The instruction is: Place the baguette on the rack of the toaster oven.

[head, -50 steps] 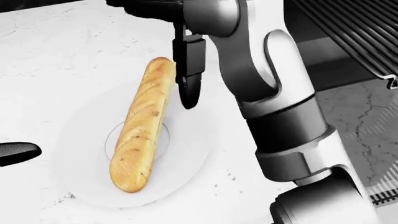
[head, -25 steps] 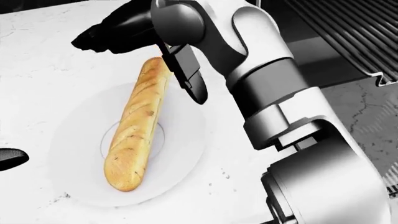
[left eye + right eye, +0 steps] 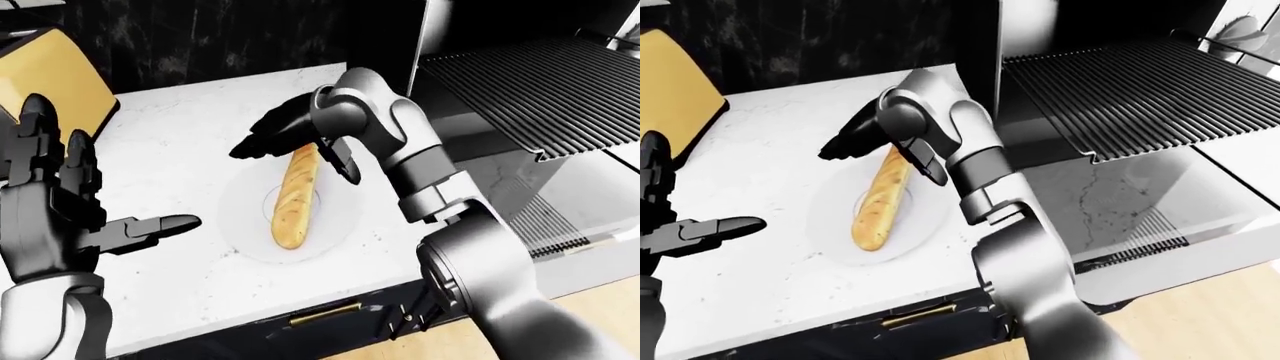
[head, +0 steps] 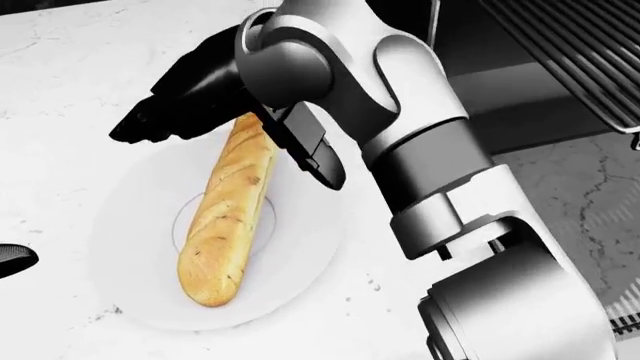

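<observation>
1. One white stone worktop [image 3: 190,277] carries the scene; its near edge sits above a dark cabinet front with one brass handle [image 3: 326,313].
2. One toaster oven [image 3: 1110,52] stands open at the worktop's right end, in the right of the right-eye view. Its single ribbed rack [image 3: 1120,94] is slid out and bare, and the glass door [image 3: 1140,202] lies folded down below it.
3. Two robot arms show. The right arm reaches in from the lower right, and the right hand [image 4: 225,112] hangs over the far end of the bread with its fingers spread — two dark fingers point left above the loaf's tip, while a third finger [image 4: 315,154] angles down just to the right of the crust. The hand is wide, not closed round anything; whether it touches the loaf I cannot tell.
4. The left hand [image 3: 60,217] is raised near the worktop's left edge, palm open, fingers upright and one pointing right — it holds nothing.
5. One yellow block [image 3: 50,79] sits at the far left corner.
6. One round white plate [image 4: 130,277] rests mid-worktop, well apart from the oven.
7. One baguette [image 4: 225,214] lies lengthwise across the plate, its near end by the plate's near rim, its far end beneath the right hand.
</observation>
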{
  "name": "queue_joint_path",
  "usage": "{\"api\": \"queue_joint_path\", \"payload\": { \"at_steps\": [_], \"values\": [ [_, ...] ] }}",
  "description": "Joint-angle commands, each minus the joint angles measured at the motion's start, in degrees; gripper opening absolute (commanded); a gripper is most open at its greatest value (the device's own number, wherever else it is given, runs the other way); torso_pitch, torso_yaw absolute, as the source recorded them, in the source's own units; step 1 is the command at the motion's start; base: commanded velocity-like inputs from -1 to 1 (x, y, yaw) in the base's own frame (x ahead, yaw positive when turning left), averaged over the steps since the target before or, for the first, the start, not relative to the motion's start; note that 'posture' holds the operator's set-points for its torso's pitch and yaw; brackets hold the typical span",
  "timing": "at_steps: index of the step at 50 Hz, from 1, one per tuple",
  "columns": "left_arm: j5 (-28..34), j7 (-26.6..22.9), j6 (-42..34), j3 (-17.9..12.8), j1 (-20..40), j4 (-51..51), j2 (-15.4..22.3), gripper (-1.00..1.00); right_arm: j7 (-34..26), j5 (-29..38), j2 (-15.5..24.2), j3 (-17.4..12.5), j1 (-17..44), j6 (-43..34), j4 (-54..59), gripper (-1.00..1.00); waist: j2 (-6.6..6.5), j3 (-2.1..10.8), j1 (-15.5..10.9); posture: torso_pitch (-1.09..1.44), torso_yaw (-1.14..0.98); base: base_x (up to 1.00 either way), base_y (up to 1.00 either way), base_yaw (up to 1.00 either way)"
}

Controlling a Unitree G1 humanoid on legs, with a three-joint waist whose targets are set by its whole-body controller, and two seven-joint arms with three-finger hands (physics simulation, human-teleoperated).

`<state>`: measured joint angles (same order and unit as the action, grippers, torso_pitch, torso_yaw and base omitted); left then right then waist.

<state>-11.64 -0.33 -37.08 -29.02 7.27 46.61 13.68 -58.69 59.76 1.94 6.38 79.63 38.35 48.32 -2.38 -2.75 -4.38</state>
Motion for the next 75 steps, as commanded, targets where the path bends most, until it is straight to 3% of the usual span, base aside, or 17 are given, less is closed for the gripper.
{"api": "queue_joint_path", "payload": {
  "at_steps": [1, 23, 44, 59, 63, 75],
  "values": [
    [0.15, 0.24, 1.79, -0.42, 0.93, 1.65, 0.76, 1.00, 0.49, -1.16, 0.36, -0.98, 1.81, 0.22, -2.85, 1.00, -0.37, 1.45, -0.25, 0.00, 0.18, 0.00, 0.00, 0.00],
    [1.42, 0.63, 1.54, 0.37, 1.70, 1.45, 1.03, 1.00, -8.77, -6.48, 0.06, -1.01, -7.67, -0.84, -18.27, 1.00, 0.05, 2.12, -5.10, 0.00, 0.22, 0.00, 0.00, 0.00],
    [1.50, 0.99, 1.87, 0.20, 1.56, 1.13, 0.86, 1.00, -7.96, -5.57, -0.65, -0.38, -10.10, 0.27, -19.18, 1.00, -0.14, 2.45, -6.11, 0.00, 0.22, 0.00, 0.00, 0.00],
    [1.36, 0.67, 2.73, -0.32, 0.82, 1.00, 0.58, 1.00, -8.09, -5.32, -0.88, -0.31, -10.43, 0.46, -19.44, 0.71, -0.20, 2.58, -6.52, 0.00, 0.22, 0.00, 0.00, 0.00],
    [1.03, 0.67, 2.56, -0.79, 0.73, 1.18, 0.60, 1.00, -8.26, -5.19, -0.88, -0.31, -10.30, 0.50, -19.27, 0.47, -0.22, 2.61, -6.58, 0.00, 0.22, 0.00, 0.00, 0.00],
    [1.48, 1.16, 2.78, -0.33, 1.09, 0.43, 0.71, 1.00, -7.63, -4.60, -0.90, -0.24, -10.28, 0.92, -18.50, 0.36, -0.31, 2.73, -6.86, 0.00, 0.22, 0.00, 0.00, 0.00]
  ]
}}
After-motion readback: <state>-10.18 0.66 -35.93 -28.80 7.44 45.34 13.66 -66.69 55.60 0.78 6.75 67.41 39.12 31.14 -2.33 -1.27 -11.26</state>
